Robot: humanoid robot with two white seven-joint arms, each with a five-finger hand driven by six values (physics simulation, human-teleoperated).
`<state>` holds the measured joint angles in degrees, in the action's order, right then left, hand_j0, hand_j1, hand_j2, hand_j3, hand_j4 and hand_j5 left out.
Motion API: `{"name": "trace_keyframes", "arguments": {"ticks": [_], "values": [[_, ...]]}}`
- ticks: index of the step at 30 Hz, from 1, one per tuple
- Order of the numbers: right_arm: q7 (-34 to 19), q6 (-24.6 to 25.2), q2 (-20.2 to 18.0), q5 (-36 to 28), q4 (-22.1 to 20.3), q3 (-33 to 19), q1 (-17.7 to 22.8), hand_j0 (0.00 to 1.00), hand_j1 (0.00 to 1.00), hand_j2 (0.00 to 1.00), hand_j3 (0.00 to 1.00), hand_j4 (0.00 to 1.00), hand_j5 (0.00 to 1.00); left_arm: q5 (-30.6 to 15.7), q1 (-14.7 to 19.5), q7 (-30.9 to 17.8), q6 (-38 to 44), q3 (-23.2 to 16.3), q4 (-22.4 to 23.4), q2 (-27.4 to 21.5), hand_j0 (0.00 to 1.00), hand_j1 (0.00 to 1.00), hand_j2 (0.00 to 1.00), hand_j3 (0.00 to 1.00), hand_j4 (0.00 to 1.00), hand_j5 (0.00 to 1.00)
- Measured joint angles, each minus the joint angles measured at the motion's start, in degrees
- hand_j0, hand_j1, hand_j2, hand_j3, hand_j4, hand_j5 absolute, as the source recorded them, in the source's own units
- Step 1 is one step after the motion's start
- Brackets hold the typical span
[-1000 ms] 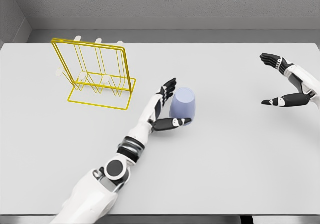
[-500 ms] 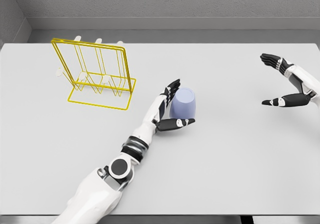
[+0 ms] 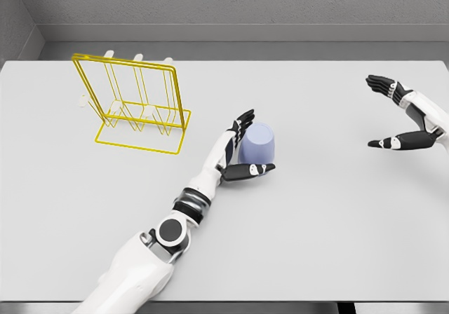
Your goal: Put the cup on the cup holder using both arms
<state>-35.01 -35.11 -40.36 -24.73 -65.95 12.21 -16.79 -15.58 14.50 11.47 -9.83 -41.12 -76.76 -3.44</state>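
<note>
Lavender, the cup (image 3: pixel 257 145) stood mouth-down, its axis vertical, mid-table (image 3: pixel 337 223) with open room all around. The left hand (image 3: pixel 238 151) cupped it, fingers (image 3: pixel 242 123) spread; the right hand (image 3: pixel 400 118) hung released near the right edge.

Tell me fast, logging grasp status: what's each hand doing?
Left hand: open, fingers around the cup, not closed.
Right hand: open, holding nothing.

White arms with grey-black joint rings; each robot hand (image 3: pixel 238 153) has black fingers.

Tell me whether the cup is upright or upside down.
Upside down, apparently: the cup stands on the table, its top looking closed and narrower.
</note>
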Motion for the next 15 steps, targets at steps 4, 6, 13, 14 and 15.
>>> {"name": "trace_keyframes", "arguments": {"ticks": [4,6,13,14,15], "values": [[0.0,0.0,0.0,-0.1,0.2,0.0,0.0,1.0,1.0,1.0,1.0,1.0,1.0,0.0,0.1,0.0,0.0,0.0,0.5,0.3,0.99,0.99,0.99,0.99,0.99,0.99],[0.0,0.0,0.0,-0.2,0.3,-0.1,0.0,1.0,1.0,1.0,1.0,1.0,1.0,0.0,0.1,0.0,0.0,0.0,0.7,0.4,0.95,0.95,0.95,0.95,0.95,0.95],[0.0,0.0,0.0,-0.2,0.4,-0.1,0.0,1.0,1.0,1.0,1.0,1.0,1.0,0.1,0.2,0.1,0.0,0.0,1.2,0.8,0.85,0.85,0.85,0.85,0.85,0.85],[0.0,0.0,0.0,-0.2,0.4,-0.1,0.0,1.0,1.0,1.0,1.0,1.0,1.0,0.1,0.2,0.1,-0.1,0.0,1.3,0.9,0.82,0.82,0.82,0.82,0.82,0.82],[0.0,0.0,0.0,-0.2,0.4,-0.1,0.0,1.0,1.0,1.0,1.0,1.0,1.0,0.1,0.2,0.1,-0.1,0.0,1.3,0.9,0.81,0.81,0.81,0.81,0.81,0.81]]}}
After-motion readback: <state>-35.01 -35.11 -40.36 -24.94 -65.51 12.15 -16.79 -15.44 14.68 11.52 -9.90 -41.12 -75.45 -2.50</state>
